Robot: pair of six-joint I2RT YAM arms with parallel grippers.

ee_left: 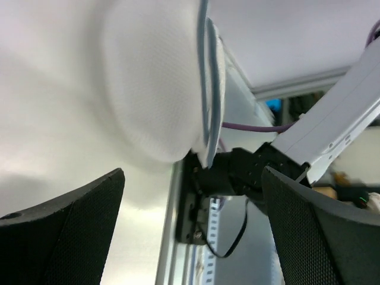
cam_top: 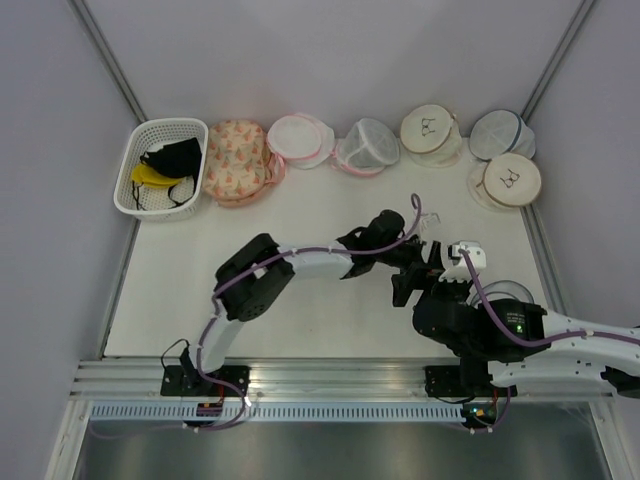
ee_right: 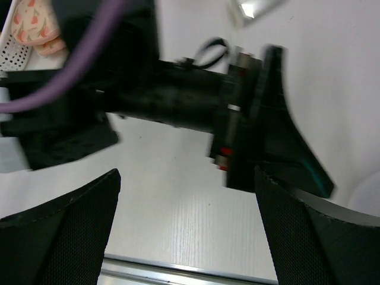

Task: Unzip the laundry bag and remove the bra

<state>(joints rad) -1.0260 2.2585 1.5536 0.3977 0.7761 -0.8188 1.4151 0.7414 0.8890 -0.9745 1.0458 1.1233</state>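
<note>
The left pincer [ee_left: 193,178] stands wide apart and empty; the laundry bag [ee_left: 154,83], white mesh with a blue zip rim, lies just beyond its fingertips on the table [cam_top: 330,200], close to the near edge; whether the zip is done up I cannot tell. The right pincer [ee_right: 187,175] is likewise spread and holds nothing. Along the back: one white basket [cam_top: 127,185]; one floral bag [cam_top: 235,160]; two pink-trimmed bags [cam_top: 298,140]; two beige round bags [cam_top: 428,128]; one more blue-rimmed white bag [cam_top: 500,133].
</note>
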